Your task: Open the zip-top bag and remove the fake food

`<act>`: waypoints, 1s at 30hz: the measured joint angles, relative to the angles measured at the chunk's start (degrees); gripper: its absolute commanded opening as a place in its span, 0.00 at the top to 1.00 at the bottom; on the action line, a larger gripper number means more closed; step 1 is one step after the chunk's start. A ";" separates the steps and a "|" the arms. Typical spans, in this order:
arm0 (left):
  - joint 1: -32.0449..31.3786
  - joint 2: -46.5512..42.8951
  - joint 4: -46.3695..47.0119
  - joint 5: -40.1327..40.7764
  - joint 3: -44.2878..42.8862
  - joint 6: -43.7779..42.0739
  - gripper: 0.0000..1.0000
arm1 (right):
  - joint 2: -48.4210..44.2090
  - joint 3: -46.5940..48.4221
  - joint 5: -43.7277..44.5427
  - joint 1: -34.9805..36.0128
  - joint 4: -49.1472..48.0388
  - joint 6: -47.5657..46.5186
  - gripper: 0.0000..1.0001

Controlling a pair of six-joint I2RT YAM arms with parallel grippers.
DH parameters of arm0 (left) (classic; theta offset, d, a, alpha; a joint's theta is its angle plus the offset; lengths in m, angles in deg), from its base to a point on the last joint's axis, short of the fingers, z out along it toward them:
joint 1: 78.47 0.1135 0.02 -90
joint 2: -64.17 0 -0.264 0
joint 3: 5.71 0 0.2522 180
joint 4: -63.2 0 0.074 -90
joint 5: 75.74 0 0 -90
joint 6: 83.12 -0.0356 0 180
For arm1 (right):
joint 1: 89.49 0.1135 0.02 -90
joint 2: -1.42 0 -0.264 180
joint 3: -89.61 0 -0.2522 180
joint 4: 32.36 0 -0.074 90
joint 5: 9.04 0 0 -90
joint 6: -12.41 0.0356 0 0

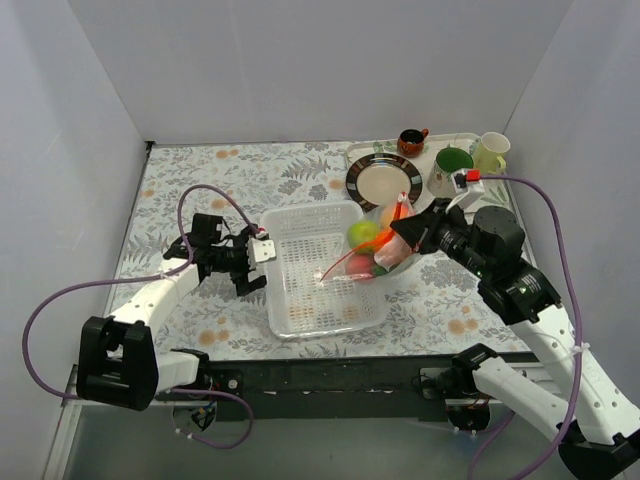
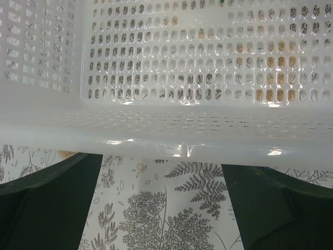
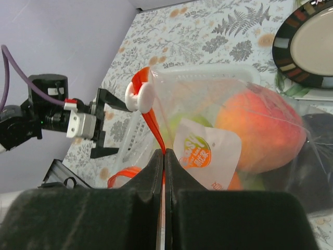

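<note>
Pinching the orange-red zip strip (image 3: pixel 155 133) of the bag (image 1: pixel 385 240), the right fingers (image 3: pixel 162 172) are pressed flat together with the strip running up out of their seam to the white slider (image 3: pixel 139 97) at its far end. The bag is held up off the tabletop (image 1: pixel 200 180), over the right rim of the basket (image 1: pixel 300 215), and it bulges away from the right fingers toward the basket's middle, with the fruit (image 1: pixel 368 240) inside it; a peach (image 3: pixel 260 130) is the plainest piece through the plastic. The strip's long axis points from the right fingers toward the left arm, so the end without the slider is the one facing that arm. The left fingers (image 1: pixel 250 262) are spread wide and hold nothing, standing at the basket's left wall (image 2: pixel 166 130) and well apart from the bag, with the whole basket between. Opening the bag likely calls for the left fingers to cross over the basket to the slider.
</note>
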 measured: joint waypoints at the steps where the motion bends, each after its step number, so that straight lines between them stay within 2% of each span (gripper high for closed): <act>1: -0.07 0.59 0.35 -0.52 -0.46 0.39 0.02 | -1.09 -1.01 -0.26 0.00 -0.02 0.48 0.99; 10: -3.13 3.32 2.23 -4.66 -4.26 5.16 0.02 | -6.62 -1.70 -0.70 0.00 2.64 2.32 0.99; 15: -4.50 3.80 1.77 -6.80 -4.90 7.17 0.02 | -4.07 3.17 -1.14 0.00 4.70 2.23 0.99; 21: -4.61 3.02 1.25 -5.07 -4.94 9.70 0.02 | 1.27 7.32 -4.28 0.00 3.56 2.49 0.99; 26: -4.24 1.97 1.46 -0.42 -8.26 17.14 0.02 | 8.35 11.85 -6.93 0.52 1.92 3.08 0.99; 30: 0.07 1.62 4.52 2.58 -16.11 29.77 0.02 | 14.32 18.03 -8.04 2.08 -0.66 3.23 0.99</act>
